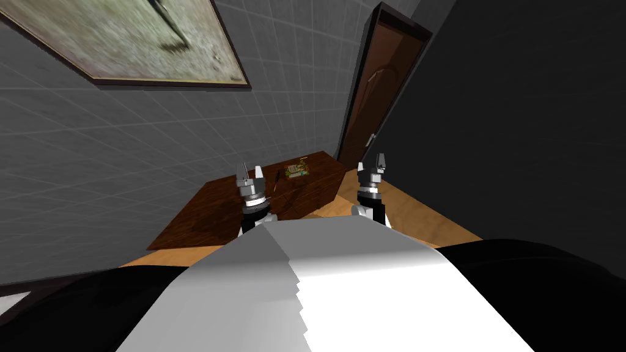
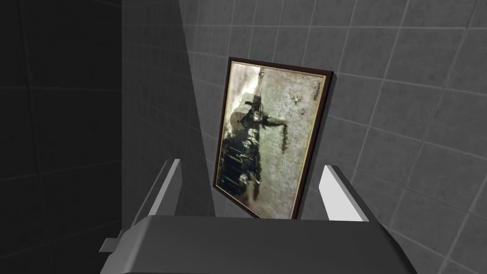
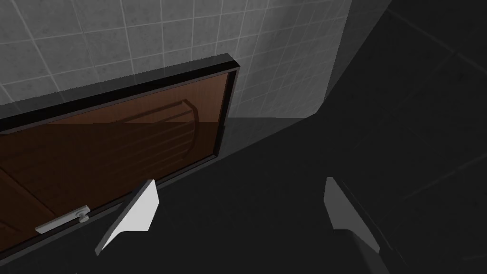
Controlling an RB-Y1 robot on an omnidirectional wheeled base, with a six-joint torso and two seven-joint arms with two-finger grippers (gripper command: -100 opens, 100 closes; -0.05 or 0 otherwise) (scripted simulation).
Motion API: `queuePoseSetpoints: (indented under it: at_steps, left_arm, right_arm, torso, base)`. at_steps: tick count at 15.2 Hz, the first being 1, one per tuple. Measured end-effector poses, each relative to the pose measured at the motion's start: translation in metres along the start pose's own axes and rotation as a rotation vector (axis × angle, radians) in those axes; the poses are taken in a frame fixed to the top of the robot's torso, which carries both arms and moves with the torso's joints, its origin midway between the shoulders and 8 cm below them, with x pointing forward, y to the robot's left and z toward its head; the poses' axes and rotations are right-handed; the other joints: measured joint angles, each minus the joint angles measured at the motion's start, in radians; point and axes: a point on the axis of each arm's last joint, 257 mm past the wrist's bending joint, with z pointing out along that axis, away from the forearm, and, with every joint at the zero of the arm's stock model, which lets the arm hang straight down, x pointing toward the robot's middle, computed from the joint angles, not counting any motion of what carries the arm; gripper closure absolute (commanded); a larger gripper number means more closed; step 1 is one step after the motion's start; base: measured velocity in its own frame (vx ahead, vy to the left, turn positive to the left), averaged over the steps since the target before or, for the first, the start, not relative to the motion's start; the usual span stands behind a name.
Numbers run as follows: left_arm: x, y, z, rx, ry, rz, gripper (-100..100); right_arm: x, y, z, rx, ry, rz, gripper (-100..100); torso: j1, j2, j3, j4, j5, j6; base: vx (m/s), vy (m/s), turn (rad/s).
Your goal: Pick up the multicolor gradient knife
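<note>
**A:** Head view first. Where is the knife?
**B:** The knife [image 1: 276,180] is a thin sliver lying flat on the dark wooden worktop [image 1: 195,220], toward its far end. It lies just beside a small green-yellow object [image 1: 296,170] that I cannot identify. The knife's colours are too small to tell.
**A:** And the arms?
**B:** The left end effector [image 1: 251,173] is held up in front of the worktop, still short of the knife and not gripping it. The right end effector [image 1: 371,164] hangs past the worktop's right edge, over a light wooden floor [image 1: 422,214], by a brown door [image 1: 367,104].
**A:** Left wrist view?
**B:** Its 2 fingers [image 2: 337,190] stand wide, holding nothing.
**A:** Right wrist view?
**B:** The 2 fingers [image 3: 140,214] are wide too, and empty.
</note>
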Motion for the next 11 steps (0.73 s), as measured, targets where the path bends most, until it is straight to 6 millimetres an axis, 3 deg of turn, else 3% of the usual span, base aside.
queuePoseSetpoints:
  at_steps: [8,11]
  left_arm:
    - [-0.007,0.040,-0.033,-0.140,0.103,0.023,-100]
    - [-0.016,0.064,-0.053,-0.224,0.139,0.034,-100]
  right_arm:
    - [0.000,0.000,0.000,0.000,0.000,0.000,0]
    - [0.000,0.000,0.000,0.000,0.000,0.000,0]
  torso:
    - [0.002,0.001,0.001,0.000,0.001,0.000]
    - [0.003,0.001,0.001,0.000,0.001,0.000]
  base:
    - [-0.009,0.019,-0.159]
    - [-0.011,0.024,-0.245]
